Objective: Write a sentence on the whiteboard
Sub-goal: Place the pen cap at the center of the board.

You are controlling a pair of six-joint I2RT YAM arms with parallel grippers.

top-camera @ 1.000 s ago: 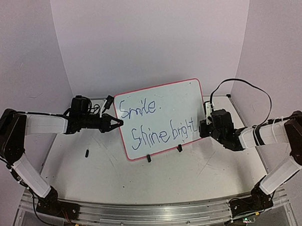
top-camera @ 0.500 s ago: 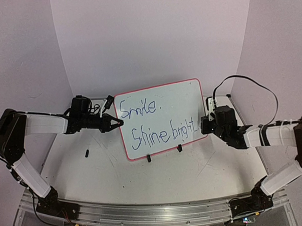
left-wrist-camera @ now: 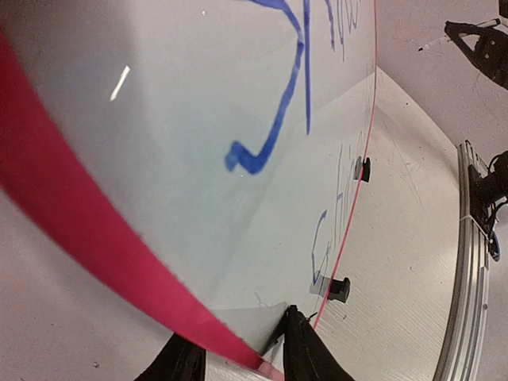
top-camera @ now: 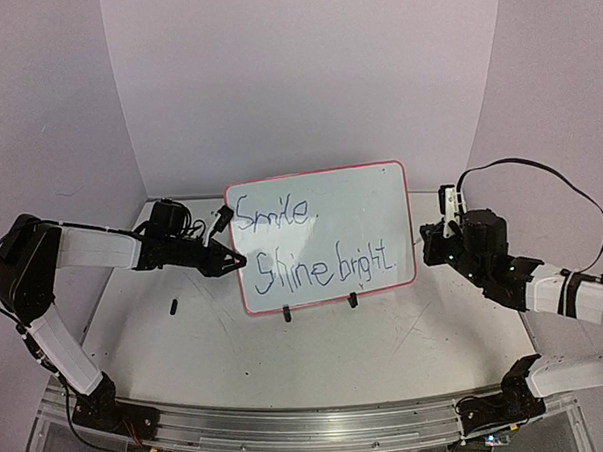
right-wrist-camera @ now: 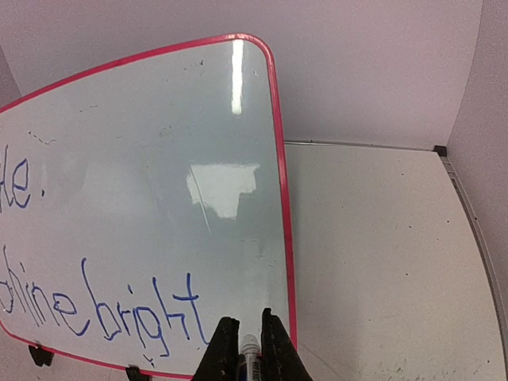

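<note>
Straddling the red-framed glossy white whiteboard's [top-camera: 322,235] left edge, left end effector [left-wrist-camera: 238,343] spread; pinching a white-tipped marker [right-wrist-camera: 249,347] in the right end effector [right-wrist-camera: 247,321].

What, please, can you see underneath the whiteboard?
Two black clip feet hold the whiteboard up on the table. The table strip behind the board is covered, so anything there cannot be seen.

From my screen I see a white table [top-camera: 317,355] with many grey scratches and scuffs. A small black piece [top-camera: 173,308] lies alone on its left part; what it is I cannot tell. A metal rail [top-camera: 310,424] runs along the near edge. Pale lilac walls [top-camera: 305,76] close the back and both sides.
</note>
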